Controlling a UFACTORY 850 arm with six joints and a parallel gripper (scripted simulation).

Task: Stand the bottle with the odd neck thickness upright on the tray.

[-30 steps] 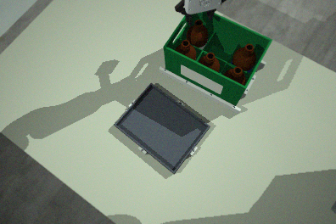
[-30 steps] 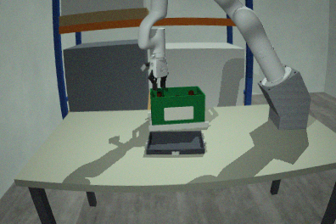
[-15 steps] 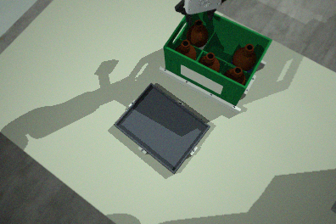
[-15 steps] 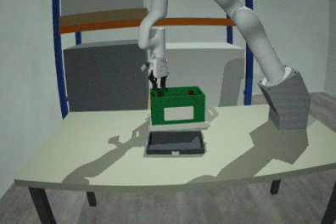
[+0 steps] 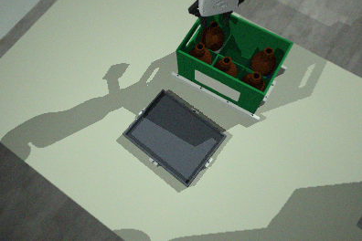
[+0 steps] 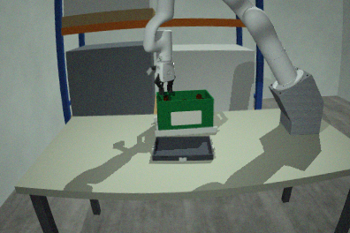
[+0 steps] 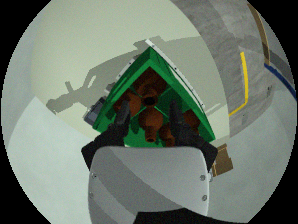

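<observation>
Over the back corner of the crate (image 5: 215,89): fingers (image 6: 170,87) partly spread, gripping nothing, straddling the neck of the rear-left bottle (image 5: 213,36). Probably gauging necks; odd bottle not identifiable, all five in the crate. Next: close gently on this neck, tray (image 5: 137,121) bare on the counter (image 5: 69,60).

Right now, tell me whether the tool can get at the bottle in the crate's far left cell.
Probably yes. The tool hangs open just above that bottle, its fingers either side of the neck, and nothing covers the crate; the cell's dividers stand lower than the bottle's neck.
</observation>
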